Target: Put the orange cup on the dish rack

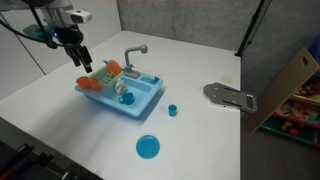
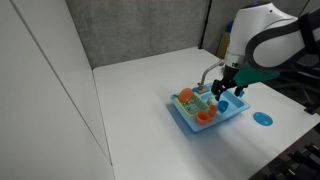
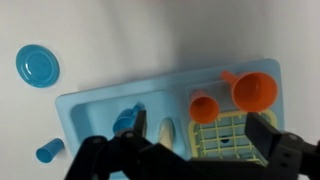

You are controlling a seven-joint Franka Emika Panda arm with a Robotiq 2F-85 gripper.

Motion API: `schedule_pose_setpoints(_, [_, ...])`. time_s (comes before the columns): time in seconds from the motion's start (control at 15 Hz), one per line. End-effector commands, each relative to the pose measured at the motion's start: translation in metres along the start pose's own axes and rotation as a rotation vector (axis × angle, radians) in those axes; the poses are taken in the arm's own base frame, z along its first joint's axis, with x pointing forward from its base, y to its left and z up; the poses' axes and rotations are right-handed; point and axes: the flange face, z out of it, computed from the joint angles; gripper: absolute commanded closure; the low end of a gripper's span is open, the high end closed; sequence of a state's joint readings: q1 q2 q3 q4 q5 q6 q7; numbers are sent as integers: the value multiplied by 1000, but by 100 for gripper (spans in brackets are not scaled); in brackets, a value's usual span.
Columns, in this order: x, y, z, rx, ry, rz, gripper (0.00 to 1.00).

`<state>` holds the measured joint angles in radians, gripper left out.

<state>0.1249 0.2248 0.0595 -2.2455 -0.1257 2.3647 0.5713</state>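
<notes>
- The tool (image 3: 185, 158) hangs over the rack end of the blue toy sink (image 1: 140, 103). Its two dark fingers (image 3: 272, 148) are spread wide and there is nothing between them.
- The orange cup (image 3: 204, 107) stands upright and open-mouthed at the near edge of the dish rack (image 3: 226, 138), the yellow-green slotted section. I cannot tell whether its base rests on the slots or on the sink rim just beside them.
- A larger orange vessel (image 3: 254, 90) stands just left of the cup, also at the rack's near edge. Both exterior views show two orange pieces at this end of the sink.
- Judged step: the tool is free and directly above the rack. Either the cup is as good as placed, or it needs one more grasp to seat it fully on the slots.
- If a grasp is needed, the tool should drop straight down with one finger on each side of the cup's wall. It can then lift a little, shift the cup toward the middle of the rack and let go.
- The larger orange vessel crowds the cup's left side, so a finger could knock it. The grey faucet (image 1: 135, 52) rises at the far side of the sink.
- The basin holds a blue item (image 3: 128, 120) and a pale one (image 3: 167, 130).
- On the surface (image 1: 200, 140), well apart from the sink, lie a blue plate (image 1: 147, 147) on the near side and a small blue cup (image 1: 172, 110) to the right.
</notes>
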Motion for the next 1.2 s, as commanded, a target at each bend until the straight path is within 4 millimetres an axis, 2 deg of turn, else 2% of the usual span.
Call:
schedule_pose_setpoints(0.0, [8, 1, 15, -36, 20, 31, 0])
schedule_pose_setpoints(0.33, [8, -1, 41, -45, -16, 55, 0])
schedule_pose_setpoints(0.8, [1, 3, 41, -47, -24, 56, 0])
schedule_pose_setpoints(1.13, [7, -2, 40, 17, 35, 43, 0])
